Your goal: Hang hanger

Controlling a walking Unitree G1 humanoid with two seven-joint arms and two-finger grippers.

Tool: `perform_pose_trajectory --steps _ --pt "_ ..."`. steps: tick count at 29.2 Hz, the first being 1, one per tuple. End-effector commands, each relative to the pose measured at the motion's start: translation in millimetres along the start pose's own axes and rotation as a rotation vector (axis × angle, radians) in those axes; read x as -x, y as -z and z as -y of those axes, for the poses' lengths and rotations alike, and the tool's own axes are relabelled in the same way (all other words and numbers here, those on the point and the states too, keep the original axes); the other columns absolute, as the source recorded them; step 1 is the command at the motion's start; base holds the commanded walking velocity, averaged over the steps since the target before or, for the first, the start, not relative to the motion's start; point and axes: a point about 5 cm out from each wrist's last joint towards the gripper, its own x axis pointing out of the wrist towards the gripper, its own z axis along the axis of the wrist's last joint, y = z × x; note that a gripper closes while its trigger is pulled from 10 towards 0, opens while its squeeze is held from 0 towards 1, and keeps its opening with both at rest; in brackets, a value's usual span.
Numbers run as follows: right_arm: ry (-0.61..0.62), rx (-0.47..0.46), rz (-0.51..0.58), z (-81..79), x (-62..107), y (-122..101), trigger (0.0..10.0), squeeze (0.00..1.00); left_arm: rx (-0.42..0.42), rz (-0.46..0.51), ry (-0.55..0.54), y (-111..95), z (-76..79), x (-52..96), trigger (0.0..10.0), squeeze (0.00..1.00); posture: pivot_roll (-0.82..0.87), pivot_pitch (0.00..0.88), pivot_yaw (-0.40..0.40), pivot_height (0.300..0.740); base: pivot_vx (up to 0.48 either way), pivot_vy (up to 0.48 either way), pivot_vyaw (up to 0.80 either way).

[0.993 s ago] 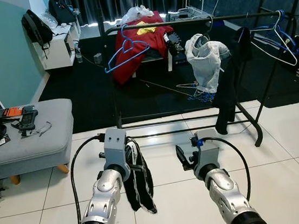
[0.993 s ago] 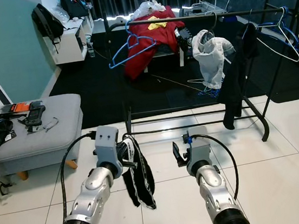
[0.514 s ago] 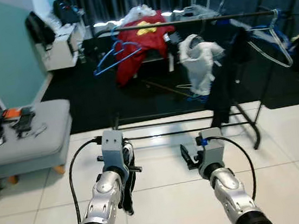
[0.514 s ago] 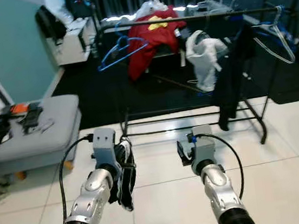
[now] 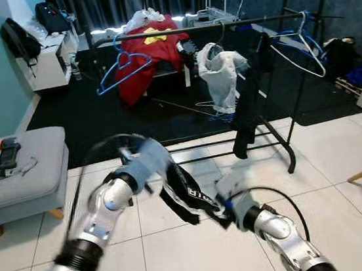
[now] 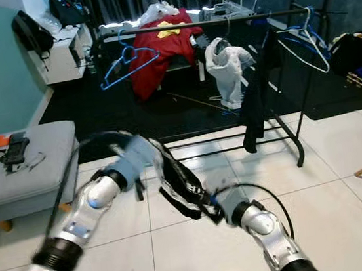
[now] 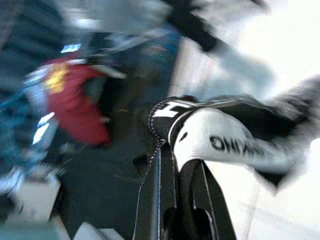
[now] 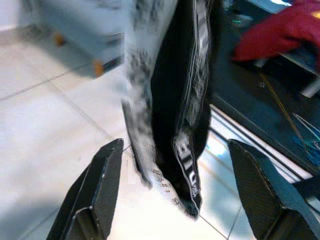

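The left gripper (image 7: 172, 165) is clamped on a black garment (image 5: 186, 191), held low, well short of the rack (image 5: 188, 31). The right gripper (image 8: 175, 195), fingers apart, flanks its hanging end. Best steady that end before closing, then carry it to the rack.

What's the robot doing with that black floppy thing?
The robot stands on the white tile floor facing a clothes rack. Its left end effector is shut on a black garment with white lettering, holding it up in front of its body. The right end effector is open, reaching toward the garment's lower end. That garment hasn't gone onto the rack yet.
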Motion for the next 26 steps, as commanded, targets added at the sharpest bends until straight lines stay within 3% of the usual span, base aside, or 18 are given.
perform_pose_trajectory --steps 1,5,10,14,15,17,26 --pt "-0.03 0.034 -0.004 -4.0 0.7 0 10.0 0.0 -0.039 -0.02 0.146 0 1.9 2.7 10.0 0.0 -0.13 0.036 0.008 0.74 0.0 0.0 0.0" --pt "-0.035 0.043 -0.002 -4.4 -0.2 -2 10.0 0.0 -0.036 -0.065 0.336 3 3.7 12.8 10.0 0.0 -0.13 0.036 0.007 0.74 0.0 0.0 0.0" --pt "-0.053 0.071 -0.002 -4.2 -0.8 -3 10.0 0.0 -0.042 -0.128 0.457 6 -1.4 20.5 10.0 0.0 -0.12 0.035 0.002 0.74 0.0 0.0 0.0" --pt "-0.1 0.092 -0.024 -5.6 -2.5 -2 10.0 0.0 0.007 -0.355 0.579 24 -10.9 34.4 10.0 0.0 -0.11 0.026 0.008 0.74 0.0 0.0 0.0" --pt "-0.1 0.092 -0.024 -5.6 -2.5 -2 10.0 0.0 0.007 -0.355 0.579 24 -10.9 34.4 10.0 0.0 -0.11 0.026 0.008 0.74 0.0 0.0 0.0" --pt "-0.121 0.11 -0.058 -7.1 -0.2 3 10.0 0.0 0.042 -0.512 0.633 38 -13.4 44.8 10.0 0.0 -0.11 0.025 0.012 0.74 0.0 0.0 0.0" --pt "-0.125 0.101 -0.094 -9.0 9.5 18 10.0 0.0 0.134 -0.671 0.598 54 -14.1 51.9 10.0 0.0 -0.12 0.027 0.019 0.74 0.0 0.0 0.0"
